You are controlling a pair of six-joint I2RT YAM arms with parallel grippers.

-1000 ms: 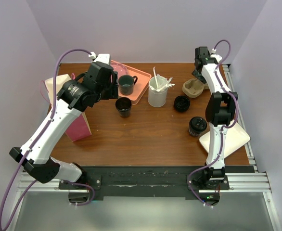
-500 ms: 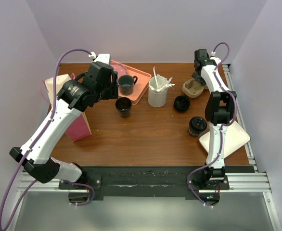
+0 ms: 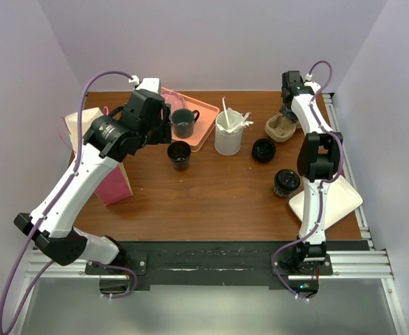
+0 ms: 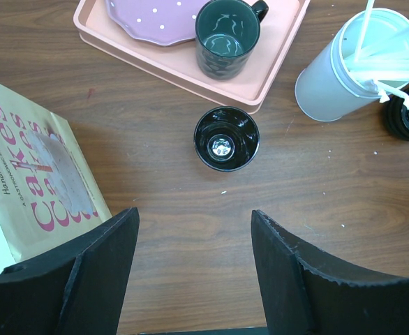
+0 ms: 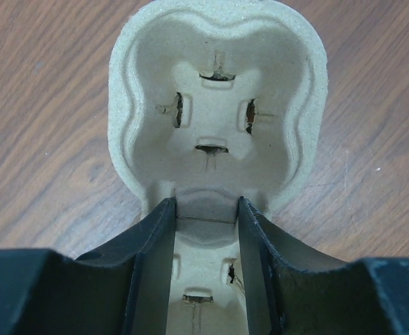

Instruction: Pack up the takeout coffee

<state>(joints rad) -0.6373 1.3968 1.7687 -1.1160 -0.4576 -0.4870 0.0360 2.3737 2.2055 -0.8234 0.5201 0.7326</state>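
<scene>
The takeout coffee [image 3: 286, 182], a lidded black cup with white lettering, stands at the table's right, apart from both grippers. At the far right my right gripper [image 3: 288, 116] [image 5: 206, 204] is shut on the middle ridge of a beige pulp cup carrier [image 3: 281, 128] [image 5: 218, 105], with a finger pressed against each side. My left gripper [image 3: 165, 130] [image 4: 194, 216] hangs open and empty above the wood. A plain black lidless cup [image 3: 179, 155] [image 4: 226, 138] stands just ahead of it.
A pink tray [image 3: 203, 118] [image 4: 274, 77] holds a dark mug [image 4: 225, 43] and a purple plate [image 4: 155, 17]. A white cup of stirrers [image 3: 228, 134] [image 4: 344, 66], a black lid [image 3: 263, 149], a pink bag [image 3: 103, 157] [image 4: 30, 174] and a white square plate [image 3: 326, 202] are also on the table.
The right gripper's jaws have narrowed onto the carrier's ridge, and that wrist shifted slightly toward the carrier. The left arm has not moved.
</scene>
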